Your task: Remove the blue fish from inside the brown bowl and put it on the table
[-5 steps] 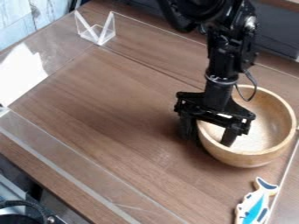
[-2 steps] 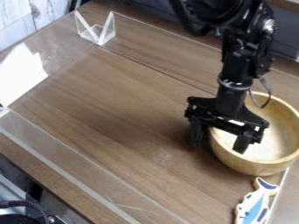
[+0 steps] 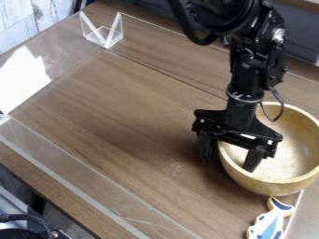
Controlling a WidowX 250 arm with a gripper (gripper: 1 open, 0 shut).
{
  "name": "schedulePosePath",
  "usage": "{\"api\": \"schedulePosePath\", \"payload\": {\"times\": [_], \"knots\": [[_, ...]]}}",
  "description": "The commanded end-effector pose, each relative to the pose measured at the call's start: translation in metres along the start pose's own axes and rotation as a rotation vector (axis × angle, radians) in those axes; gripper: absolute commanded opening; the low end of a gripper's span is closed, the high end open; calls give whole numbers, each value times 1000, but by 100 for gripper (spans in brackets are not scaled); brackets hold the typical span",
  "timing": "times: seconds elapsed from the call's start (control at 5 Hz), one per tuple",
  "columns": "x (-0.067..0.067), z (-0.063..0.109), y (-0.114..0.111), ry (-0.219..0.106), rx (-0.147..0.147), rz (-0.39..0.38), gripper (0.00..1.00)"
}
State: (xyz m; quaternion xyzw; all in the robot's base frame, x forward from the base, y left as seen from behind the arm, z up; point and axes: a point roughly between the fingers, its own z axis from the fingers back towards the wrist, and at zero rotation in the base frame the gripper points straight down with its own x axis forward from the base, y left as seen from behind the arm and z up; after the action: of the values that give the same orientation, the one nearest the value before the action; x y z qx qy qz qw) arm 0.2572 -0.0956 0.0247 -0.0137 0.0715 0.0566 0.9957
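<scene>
Beside round tan wooden bowl (image 3: 294, 155): blue-white toy fish (image 3: 268, 225), apparently on table (image 3: 137, 121). Black gripper (image 3: 234, 149) fingers apart, straddling bowl wall; removal looks done.

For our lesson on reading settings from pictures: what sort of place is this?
Probably a robot workspace or lab bench. A black robot arm with its claw stands at a brown bowl, and a clear folded stand sits on the wood-grain table.

Blue fish (image 3: 270, 224) cut off by the bottom edge; brown bowl's (image 3: 289, 154) near-left rim partly behind the hand (image 3: 230, 159).
</scene>
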Motion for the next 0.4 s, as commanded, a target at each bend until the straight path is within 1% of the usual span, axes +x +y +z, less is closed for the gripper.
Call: {"api": "schedulePosePath", "payload": {"times": [0.0, 0.2], "knots": [[-2, -6, -6, 2, 3, -17, 100], [-5, -8, -8, 7, 3, -2, 100]]}}
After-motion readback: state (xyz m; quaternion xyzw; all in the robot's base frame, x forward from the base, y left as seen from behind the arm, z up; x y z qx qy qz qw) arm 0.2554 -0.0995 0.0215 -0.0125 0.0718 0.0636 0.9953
